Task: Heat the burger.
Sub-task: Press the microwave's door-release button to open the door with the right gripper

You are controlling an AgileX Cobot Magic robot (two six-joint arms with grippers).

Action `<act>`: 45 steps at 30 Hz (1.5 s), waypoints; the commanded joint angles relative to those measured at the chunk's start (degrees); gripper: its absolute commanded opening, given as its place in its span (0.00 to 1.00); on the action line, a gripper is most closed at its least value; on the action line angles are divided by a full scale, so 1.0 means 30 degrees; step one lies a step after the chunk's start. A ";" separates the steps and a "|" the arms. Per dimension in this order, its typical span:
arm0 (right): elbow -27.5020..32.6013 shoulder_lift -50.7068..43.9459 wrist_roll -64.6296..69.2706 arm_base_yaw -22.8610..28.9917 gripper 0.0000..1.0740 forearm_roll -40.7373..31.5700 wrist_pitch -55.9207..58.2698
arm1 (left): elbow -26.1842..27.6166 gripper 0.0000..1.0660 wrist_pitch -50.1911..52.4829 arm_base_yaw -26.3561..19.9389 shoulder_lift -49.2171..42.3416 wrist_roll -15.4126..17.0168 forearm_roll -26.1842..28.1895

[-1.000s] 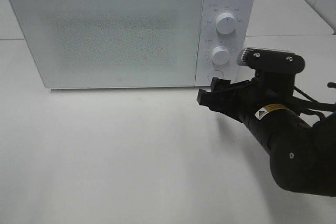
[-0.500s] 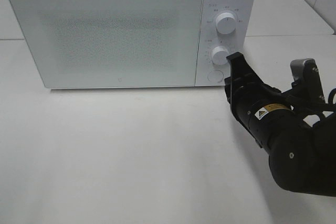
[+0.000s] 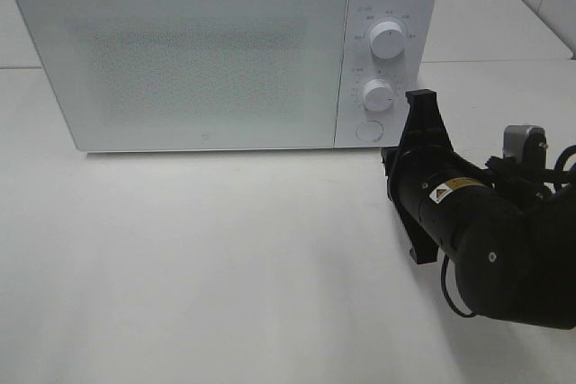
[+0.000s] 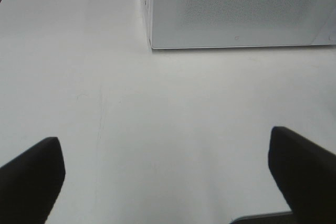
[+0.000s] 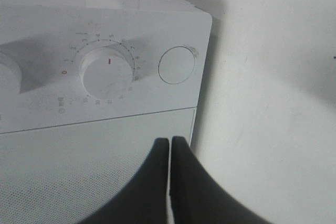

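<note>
Overhead: closed white box microwave on white bench; right tool near its lower right corner. Left wrist: left tool gapes wide, empty. Right wrist: right tool pinched together, empty, short of round door button; poorly aimed, it could slip off. No view shows the burger.
</note>
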State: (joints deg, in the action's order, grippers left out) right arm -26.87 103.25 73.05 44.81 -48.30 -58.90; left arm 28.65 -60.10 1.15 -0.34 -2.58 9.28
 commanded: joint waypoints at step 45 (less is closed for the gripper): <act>-0.6665 0.5978 0.1566 -0.4202 0.00 0.3495 0.1509 | -0.0038 0.92 0.0286 -0.0038 -0.0439 0.0038 -0.0057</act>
State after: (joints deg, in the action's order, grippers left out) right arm -46.35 121.30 77.52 32.60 -37.99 -54.43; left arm 28.65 -60.10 1.15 -0.34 -2.58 9.28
